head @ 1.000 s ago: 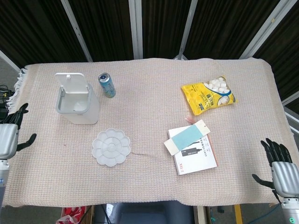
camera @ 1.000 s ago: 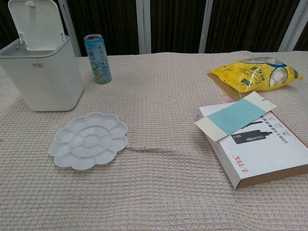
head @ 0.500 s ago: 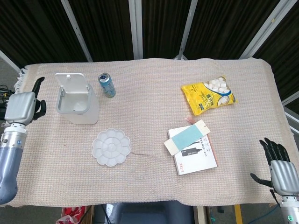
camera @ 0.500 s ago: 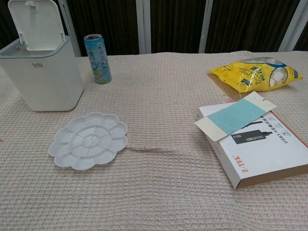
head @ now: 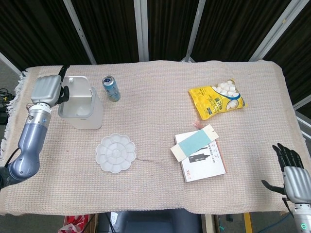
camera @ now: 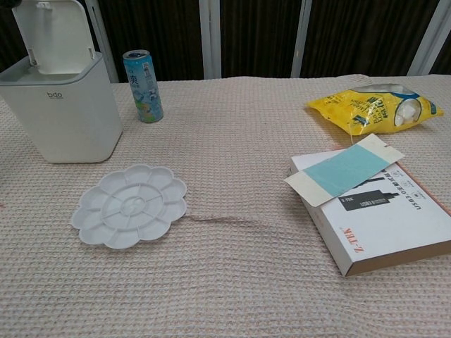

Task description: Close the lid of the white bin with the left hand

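- Two hands show in the head view, and only the left hand [head: 46, 90] is anywhere near the work; it sits at the table's far left, just beside the bin [head: 83, 107], on the bin's left side.
- From that view the left hand shows its back, so I cannot tell how its fingers lie; it appears to hold nothing, and whether it touches the lid [head: 77, 87] is unclear.
- The lid stands raised at the bin's far edge, hinged there and leaning back a little; the chest view shows it upright above the open mouth, with a dark tip at the top left corner that may be a finger.
- So the lid lies just to the right of the hand, and its free edge is up; I judge the closing push must go over that top edge and toward the robot, down onto the rim.
- The right hand [head: 295, 175] hangs well apart at the near right corner, fingers spread and holding nothing.
- Can [head: 111, 88] stands just right of the bin, clear of the lid's swing as far as I can judge.
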Robot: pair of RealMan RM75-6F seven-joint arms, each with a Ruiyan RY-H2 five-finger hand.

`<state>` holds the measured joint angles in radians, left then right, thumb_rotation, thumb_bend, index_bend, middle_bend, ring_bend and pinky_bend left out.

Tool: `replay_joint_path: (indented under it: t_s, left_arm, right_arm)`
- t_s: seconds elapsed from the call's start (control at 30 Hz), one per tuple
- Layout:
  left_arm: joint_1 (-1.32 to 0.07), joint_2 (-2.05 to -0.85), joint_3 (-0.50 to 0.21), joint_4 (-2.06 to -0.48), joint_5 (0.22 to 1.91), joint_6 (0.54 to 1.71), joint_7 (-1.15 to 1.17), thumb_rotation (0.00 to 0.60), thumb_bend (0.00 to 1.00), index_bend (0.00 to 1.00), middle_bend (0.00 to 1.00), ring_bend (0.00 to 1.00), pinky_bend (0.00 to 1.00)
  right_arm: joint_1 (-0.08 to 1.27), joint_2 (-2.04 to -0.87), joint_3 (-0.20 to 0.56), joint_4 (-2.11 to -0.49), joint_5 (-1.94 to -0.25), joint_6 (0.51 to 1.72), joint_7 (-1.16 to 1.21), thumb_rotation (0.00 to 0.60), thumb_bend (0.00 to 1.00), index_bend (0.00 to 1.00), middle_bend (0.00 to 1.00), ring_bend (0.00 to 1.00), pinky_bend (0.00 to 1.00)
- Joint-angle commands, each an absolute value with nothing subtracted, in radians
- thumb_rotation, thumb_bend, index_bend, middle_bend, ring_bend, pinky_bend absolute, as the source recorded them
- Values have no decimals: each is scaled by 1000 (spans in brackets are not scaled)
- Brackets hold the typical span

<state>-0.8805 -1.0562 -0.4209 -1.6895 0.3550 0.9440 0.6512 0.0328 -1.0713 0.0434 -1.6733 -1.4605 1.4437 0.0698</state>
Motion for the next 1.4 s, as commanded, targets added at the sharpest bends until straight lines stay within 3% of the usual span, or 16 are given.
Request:
replay_joint_path:
  t_s: [0.03, 0.3, 0.5, 0.9, 1.4]
  left_arm:
    - [-921, -1082, -408, -1655, 298, 946, 675, 600, 695, 142, 998, 895, 993]
    - [-976, -1108, -379, -1636, 229, 957, 693, 600, 722, 314, 1000, 905, 999]
    - [-979, -1076, -369, -1689, 242, 973, 679, 600, 731, 355, 1000, 909, 1000]
    - [-925, -970, -309, -1848, 304, 965, 629, 600, 733, 319, 1000, 910, 1000]
    - [-877, -981, -217, -1875, 405, 952, 562, 600, 733, 273, 1000, 910, 1000]
  right_arm:
    - [31, -1069, 43, -1674, -1459, 1444, 73, 600, 151, 0, 0, 0, 0]
    - [28, -1061, 44, -1678, -1455, 1447, 84, 600, 152, 0, 0, 0, 0]
    - [23, -1058, 44, -1677, -1455, 1453, 88, 600, 152, 0, 0, 0, 0]
    - [17, -1054, 42, -1680, -1460, 1461, 92, 600, 152, 0, 0, 0, 0]
    - [18, -1055, 41, -1682, -1466, 1461, 92, 600, 152, 0, 0, 0, 0]
